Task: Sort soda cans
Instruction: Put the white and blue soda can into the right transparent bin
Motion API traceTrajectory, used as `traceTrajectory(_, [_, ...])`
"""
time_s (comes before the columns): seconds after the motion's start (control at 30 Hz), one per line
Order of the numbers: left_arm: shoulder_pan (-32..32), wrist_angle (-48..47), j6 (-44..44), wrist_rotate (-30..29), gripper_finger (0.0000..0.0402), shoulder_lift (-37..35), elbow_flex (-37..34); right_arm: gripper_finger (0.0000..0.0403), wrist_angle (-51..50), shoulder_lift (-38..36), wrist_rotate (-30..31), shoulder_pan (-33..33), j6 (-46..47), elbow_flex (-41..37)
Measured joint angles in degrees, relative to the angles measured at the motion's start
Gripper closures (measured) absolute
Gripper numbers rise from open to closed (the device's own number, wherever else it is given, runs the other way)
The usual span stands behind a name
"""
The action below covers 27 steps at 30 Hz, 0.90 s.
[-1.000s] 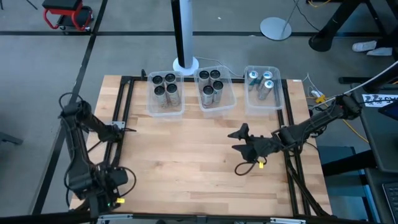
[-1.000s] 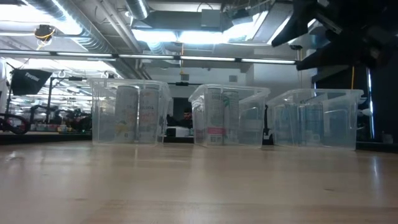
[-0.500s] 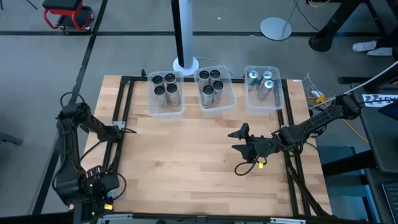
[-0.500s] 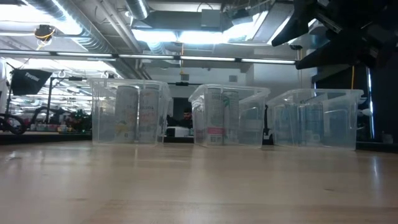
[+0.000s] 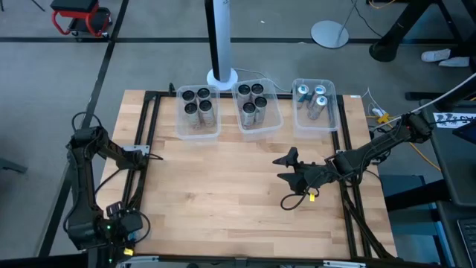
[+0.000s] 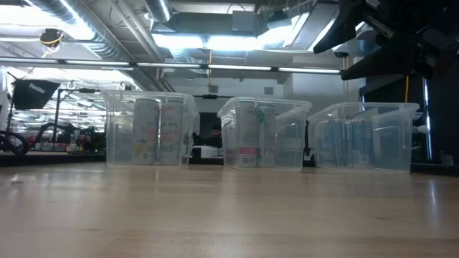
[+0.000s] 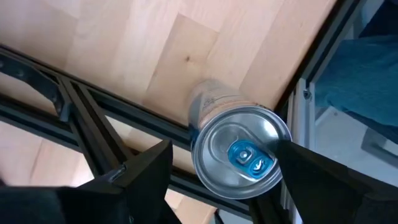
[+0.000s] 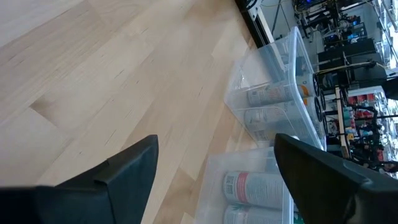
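The left hand (image 7: 239, 163) sits low at the near left corner of the pale wooden tabletop (image 5: 223, 179), out by the black metal frame rails (image 7: 93, 112), and its two dark fingers (image 7: 146, 177) are open on either side of a silver-grey aluminium soda can with a pale top and a blue pull tab (image 7: 242, 152). A grip on the can's round wall just under the rim would leave the lid clear and should let the smooth cylinder be set down upright; the can appears to be beyond the tabletop's edge, though the wrist view is too close to be sure. The rest of the soda cans (image 5: 199, 106) already stand in three clear rectangular plastic bins (image 5: 256, 123) lined up along the far edge: the left and middle ones hold dark-topped cans packed upright side by side, and the right bin (image 5: 314, 119) holds the blue-white-topped ones, so the can between the fingers most likely belongs there. The bins' thin see-through walls show the printed labels from table height (image 6: 247, 136), and their open tops allow a straight drop from above. The right hand (image 5: 288, 170) hovers over the tabletop right of centre, short of the bins, its dark fingers (image 8: 124, 168) spread wide apart with nothing between them, probably placed there to stay out of the way.
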Motion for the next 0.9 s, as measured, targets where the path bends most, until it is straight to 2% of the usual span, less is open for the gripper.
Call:
traceTrajectory(0.23, [0.0, -1.6, -0.3, 0.4, 0.0121, -1.2, -0.3, 0.0084, 0.0, 0.0, 0.1, 0.0, 0.0, 0.0])
traceTrajectory(0.43, [0.0, 0.0, -3.5, 0.4, 0.0121, -3.0, -0.2, 0.0084, 0.0, 0.0, 0.2, 0.0, 0.0, 0.0])
traceTrajectory(0.67, [0.0, 0.8, -3.1, -0.1, 0.0121, -3.1, -0.2, 0.0084, 0.0, 0.0, 0.2, 0.0, 0.0, 0.0])
traceTrajectory(0.9, [-0.2, 4.5, -3.4, -0.7, 0.0121, -3.1, -3.9, 0.0084, -0.4, 0.0, 0.1, 0.0, 0.0, 0.0])
